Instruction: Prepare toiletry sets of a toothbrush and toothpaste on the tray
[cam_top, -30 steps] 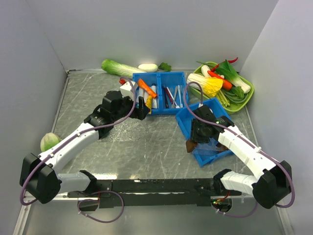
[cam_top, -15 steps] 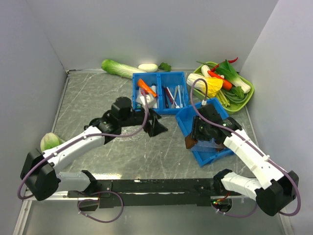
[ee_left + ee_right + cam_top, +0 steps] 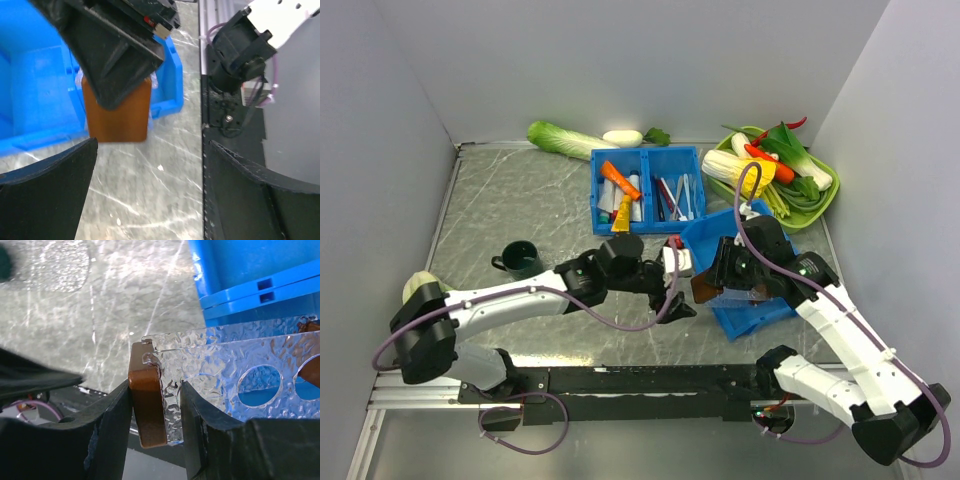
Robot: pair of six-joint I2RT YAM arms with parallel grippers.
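Right tool (image 3: 156, 405) clamped on clear tray (image 3: 230, 365) edge plus brown block (image 3: 147, 410), beside blue bin (image 3: 757, 318). Left tool (image 3: 150, 195) wide apart, empty, over counter (image 3: 520, 200). Toothpaste (image 3: 616, 178), toothbrush (image 3: 660, 196) in divided bin (image 3: 647, 153).

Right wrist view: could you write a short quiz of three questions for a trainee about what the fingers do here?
1. True or false: the right arm's fingers are closed on a small brown block together with the edge of a clear textured plastic tray with round holes.
2. Top view: which thing stands in the left half? A. dark green cup; B. red kettle; C. white plate.
3. Fill in: the left arm's fingers are ____, holding nothing.
Key: 1 true; 2 A; 3 open.
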